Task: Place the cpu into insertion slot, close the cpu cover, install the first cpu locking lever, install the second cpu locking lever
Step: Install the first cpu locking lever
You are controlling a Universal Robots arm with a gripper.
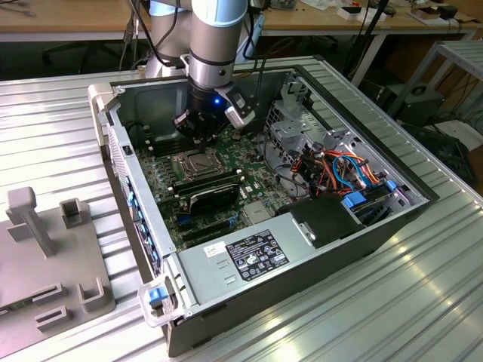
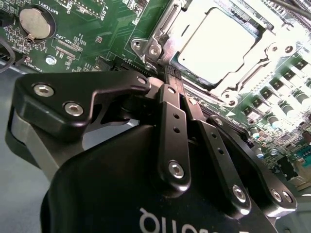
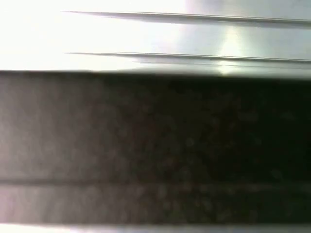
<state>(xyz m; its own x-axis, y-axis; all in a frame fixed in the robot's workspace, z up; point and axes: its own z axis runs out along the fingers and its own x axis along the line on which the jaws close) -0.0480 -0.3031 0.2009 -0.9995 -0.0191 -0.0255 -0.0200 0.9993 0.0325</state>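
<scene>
Since the chip already lies in its socket, step in hand: looks to be the lever stage, judged from how the parts lie.
Gripper [image 2: 169, 73]: fingers pressed together with nothing visibly between them, tips down at the rim of the insertion slot [image 2: 146, 48].
Cpu [image 2: 216, 41]: seated flat in the slot, bright metal face up; in the exterior view the slot sits at about 6 o'clock from the gripper, just below it.
Cpu cover [image 2: 272, 43]: appears to lie down around the chip, which shows through its cut-out; whether it is latched I cannot tell.
Locking levers: thin metal runs along the socket edges, but I cannot tell hooked from free.
Doing it well: press on the lever alone, keep the shut tips off the chip face and the green board [image 2: 97, 29], push steadily, and let the lever travel along its own arc until it tucks under its catch.
Risk: tips slipping off thin metal onto board parts.
Pointing and axis: square, so no long axis; face up, edges square with the socket rim, running roughly 9-to-3 and 11-to-5 o'clock in the exterior view.
</scene>
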